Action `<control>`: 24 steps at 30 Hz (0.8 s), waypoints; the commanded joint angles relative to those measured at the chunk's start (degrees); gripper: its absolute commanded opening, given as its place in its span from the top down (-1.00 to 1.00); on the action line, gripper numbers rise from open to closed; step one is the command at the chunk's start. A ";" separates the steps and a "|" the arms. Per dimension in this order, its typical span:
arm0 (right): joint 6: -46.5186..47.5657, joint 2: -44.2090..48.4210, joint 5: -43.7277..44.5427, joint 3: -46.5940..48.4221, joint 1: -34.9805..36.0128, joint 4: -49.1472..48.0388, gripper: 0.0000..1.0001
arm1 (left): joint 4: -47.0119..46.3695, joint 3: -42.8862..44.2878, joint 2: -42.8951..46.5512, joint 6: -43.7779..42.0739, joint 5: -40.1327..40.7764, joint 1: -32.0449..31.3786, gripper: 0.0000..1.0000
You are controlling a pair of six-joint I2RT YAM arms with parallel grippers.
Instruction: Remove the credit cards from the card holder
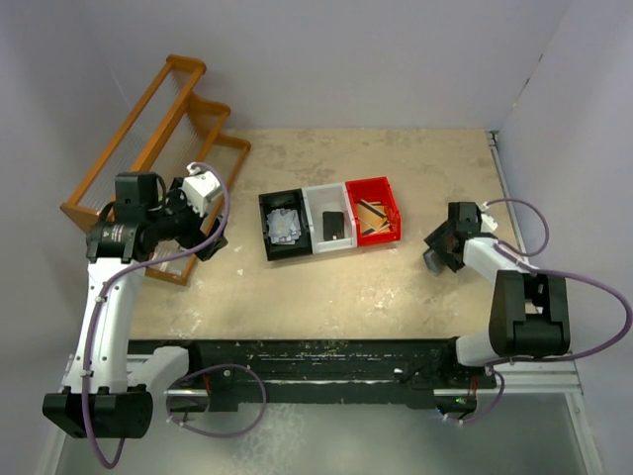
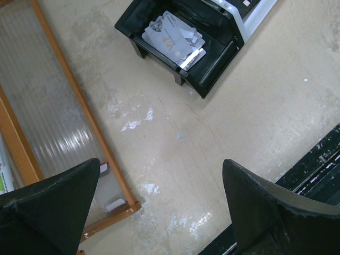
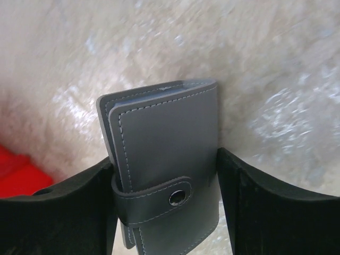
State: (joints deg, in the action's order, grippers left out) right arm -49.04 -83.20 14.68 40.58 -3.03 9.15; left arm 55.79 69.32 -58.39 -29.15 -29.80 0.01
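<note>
The card holder [image 3: 164, 143], a slate-grey stitched case, is closed with its clasp tab snapped. My right gripper [image 3: 164, 159] is closing on it, one finger on each long side, just above the table. In the top view this gripper [image 1: 442, 249] is right of the bins, with the holder [image 1: 433, 260] at its tip. Several pale credit cards [image 2: 172, 40] lie stacked in the black bin [image 2: 212, 74], also seen from above [image 1: 285, 228]. My left gripper [image 2: 161, 170] is open and empty above bare table, left of the black bin and beside the rack [image 1: 205, 240].
Three bins stand in a row: black [image 1: 267, 237], white [image 1: 318, 203] with a small black flat item [image 1: 333, 224], and red [image 1: 388, 198] with tan black-striped cards [image 1: 373, 218]. An orange wooden rack [image 1: 158, 129] stands at the far left, beside my left gripper.
</note>
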 commanded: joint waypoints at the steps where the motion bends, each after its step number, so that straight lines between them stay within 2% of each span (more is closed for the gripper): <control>1: -2.83 0.66 -4.19 0.07 3.94 1.62 -0.29 | -0.66 3.44 -0.28 0.49 -0.54 0.34 -0.98; 7: -6.31 -1.30 -2.78 2.17 15.51 1.83 -0.12 | 0.58 4.99 0.28 0.18 0.33 0.34 -0.98; 15: -15.56 0.80 -0.39 2.24 33.87 4.55 -0.13 | 1.67 4.95 0.36 0.23 -0.22 0.38 -0.98; 20: -21.23 -4.39 1.79 7.39 47.53 6.67 -0.19 | 1.93 4.98 0.47 0.38 -0.45 0.34 -0.98; 24: -21.23 -14.96 4.15 20.04 54.94 10.49 -0.41 | 2.49 5.55 0.47 0.43 -0.41 0.36 -0.98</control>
State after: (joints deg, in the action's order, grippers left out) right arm -66.76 -90.19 15.59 49.21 46.35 15.31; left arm 58.17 72.14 -58.59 -29.12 -29.52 0.01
